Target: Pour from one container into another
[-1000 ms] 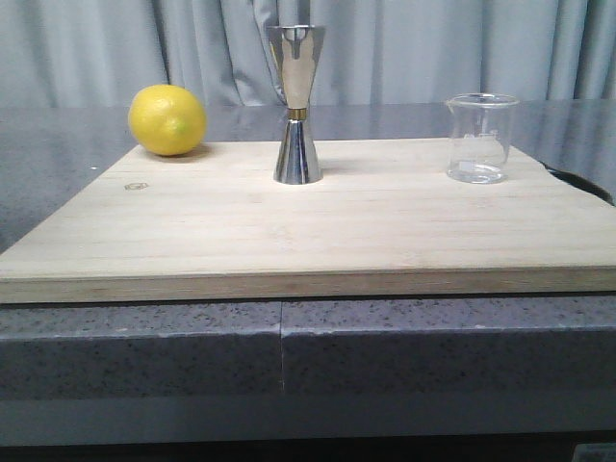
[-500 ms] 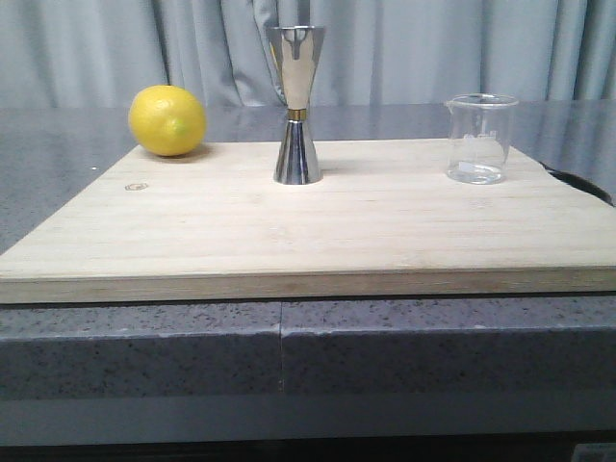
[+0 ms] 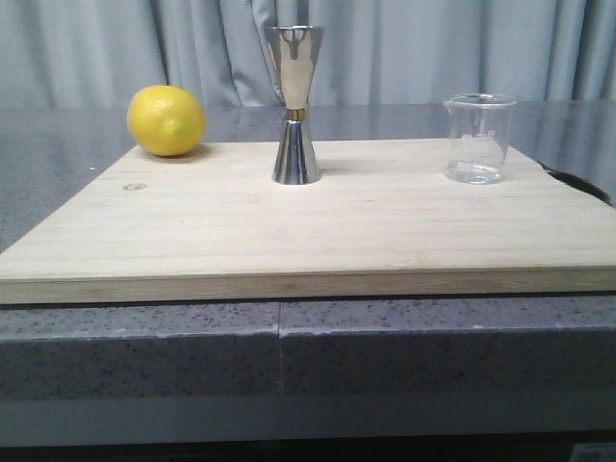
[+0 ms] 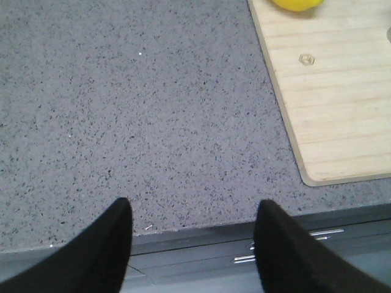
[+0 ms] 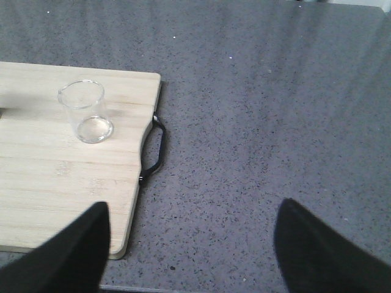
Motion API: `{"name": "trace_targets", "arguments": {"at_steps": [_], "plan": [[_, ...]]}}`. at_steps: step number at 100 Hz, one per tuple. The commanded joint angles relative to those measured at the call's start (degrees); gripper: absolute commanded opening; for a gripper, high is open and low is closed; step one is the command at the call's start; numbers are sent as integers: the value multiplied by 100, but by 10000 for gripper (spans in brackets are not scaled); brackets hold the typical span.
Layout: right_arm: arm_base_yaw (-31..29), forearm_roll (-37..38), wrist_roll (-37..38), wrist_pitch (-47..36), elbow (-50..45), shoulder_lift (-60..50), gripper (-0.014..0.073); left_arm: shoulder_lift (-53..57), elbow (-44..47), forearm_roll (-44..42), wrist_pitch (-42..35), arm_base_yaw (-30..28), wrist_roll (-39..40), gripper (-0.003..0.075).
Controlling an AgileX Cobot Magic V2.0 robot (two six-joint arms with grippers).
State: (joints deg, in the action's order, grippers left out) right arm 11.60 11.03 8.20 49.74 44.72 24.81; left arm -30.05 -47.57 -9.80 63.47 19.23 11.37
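Observation:
The clear glass beaker (image 3: 478, 139) stands upright at the back right of the wooden board (image 3: 308, 226); the right wrist view shows this beaker (image 5: 86, 112) too. The steel hourglass jigger (image 3: 295, 104) stands upright at the board's back middle. Neither gripper shows in the front view. My left gripper (image 4: 192, 210) is open over the grey counter's front edge, left of the board, nothing between its fingers. My right gripper (image 5: 192, 213) is open above the counter beside the board's right front corner, well short of the beaker.
A yellow lemon (image 3: 166, 120) rests at the board's back left corner; its edge shows as the lemon (image 4: 297, 4) in the left wrist view. A black handle (image 5: 154, 151) sticks out of the board's right side. Speckled grey counter (image 5: 269, 122) surrounds the board. Curtains hang behind.
The whole front view has slid very slightly left. Nothing on the board has moved.

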Motion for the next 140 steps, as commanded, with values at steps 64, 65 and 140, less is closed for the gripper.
{"name": "trace_targets", "arguments": {"at_steps": [64, 65, 140], "plan": [[-26, 4, -42, -391, 132, 35, -69, -30, -132, -8, -575, -11, 58, -21], [-26, 4, -42, -391, 132, 35, -69, -30, -132, -8, -575, -11, 58, -21], [-26, 4, -42, -381, 132, 35, -69, 2057, 2360, 898, -3509, -1498, -1634, -21]]}}
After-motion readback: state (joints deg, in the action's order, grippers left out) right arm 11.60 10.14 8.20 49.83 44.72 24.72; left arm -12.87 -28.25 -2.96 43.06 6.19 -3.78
